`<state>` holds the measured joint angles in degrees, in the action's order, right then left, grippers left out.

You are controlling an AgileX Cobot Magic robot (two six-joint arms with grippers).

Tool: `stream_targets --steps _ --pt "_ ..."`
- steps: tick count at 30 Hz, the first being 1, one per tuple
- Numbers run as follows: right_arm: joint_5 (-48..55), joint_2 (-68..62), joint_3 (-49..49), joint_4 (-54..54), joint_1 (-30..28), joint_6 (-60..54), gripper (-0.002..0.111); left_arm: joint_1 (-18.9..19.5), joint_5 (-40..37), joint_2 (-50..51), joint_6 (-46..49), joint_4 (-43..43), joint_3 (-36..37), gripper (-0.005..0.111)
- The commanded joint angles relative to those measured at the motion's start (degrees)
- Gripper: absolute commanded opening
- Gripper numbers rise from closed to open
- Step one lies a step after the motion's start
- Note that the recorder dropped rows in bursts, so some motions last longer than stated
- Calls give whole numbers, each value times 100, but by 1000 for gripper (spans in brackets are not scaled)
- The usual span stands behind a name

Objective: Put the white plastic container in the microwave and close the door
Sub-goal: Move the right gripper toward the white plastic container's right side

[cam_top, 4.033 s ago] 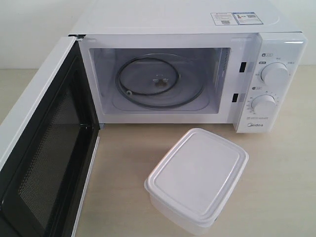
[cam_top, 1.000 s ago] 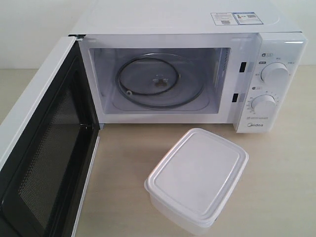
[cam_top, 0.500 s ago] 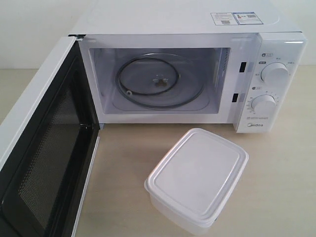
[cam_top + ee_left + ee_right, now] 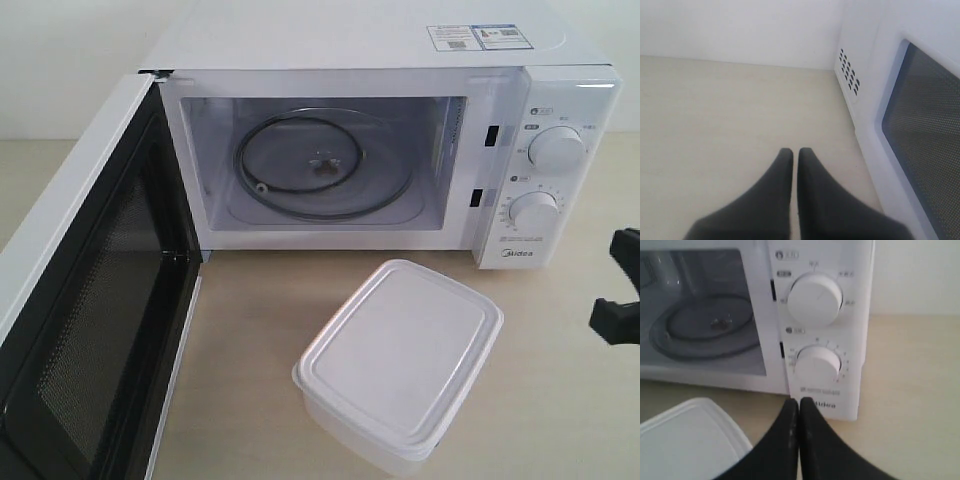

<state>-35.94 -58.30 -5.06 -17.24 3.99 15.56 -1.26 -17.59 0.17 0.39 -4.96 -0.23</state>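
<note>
We see the container [image 4: 400, 365], lidded, on the counter [image 4: 250, 300] just before the microwave [image 4: 350, 40], whose door [image 4: 90, 300] stands wide open (mesh face showing). The left gripper [image 4: 795, 152], near the door, and the right gripper [image 4: 799, 401], near the dials [image 4: 815, 299], are both clenched.

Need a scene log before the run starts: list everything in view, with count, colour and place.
microwave: one, white, at the back of the table.
door: one, white with a black mesh inner face, swung open on the left.
glass turntable: one, clear, inside the microwave.
dials: two, white, on the microwave's right panel.
white plastic container: one, translucent white, lid on, on the table in front of the microwave.
table: one, pale wood.
right gripper: one, black, shut, in front of the dial panel.
left gripper: one, black, shut, over the table beside the microwave.
</note>
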Motion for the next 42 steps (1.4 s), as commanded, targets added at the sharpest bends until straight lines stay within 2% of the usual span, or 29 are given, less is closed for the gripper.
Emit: stream_targets --steps 1,3,9,14,19,26,35,42 --pt "-556 -997 -26 -561 23 202 0 7 2 -17 7 2 23 4" --pt "-887 -1497 -26 -1107 23 422 0 7 2 -17 7 2 23 4" --pt "-1707 -2457 -26 -1831 23 812 0 7 2 -17 7 2 23 4" --pt "-979 -2615 -26 -2470 23 1447 0 7 2 -17 7 2 23 4" --pt "-897 -2637 -17 -2841 94 2070 0 7 2 -17 7 2 23 4" --pt "-481 -2637 -196 -2793 404 2224 0 7 2 -17 7 2 23 4" --pt "309 -2637 -680 -2832 404 2690 0 7 2 -17 7 2 23 4" --pt "395 -2788 -950 -2846 404 2783 0 7 2 -17 7 2 23 4"
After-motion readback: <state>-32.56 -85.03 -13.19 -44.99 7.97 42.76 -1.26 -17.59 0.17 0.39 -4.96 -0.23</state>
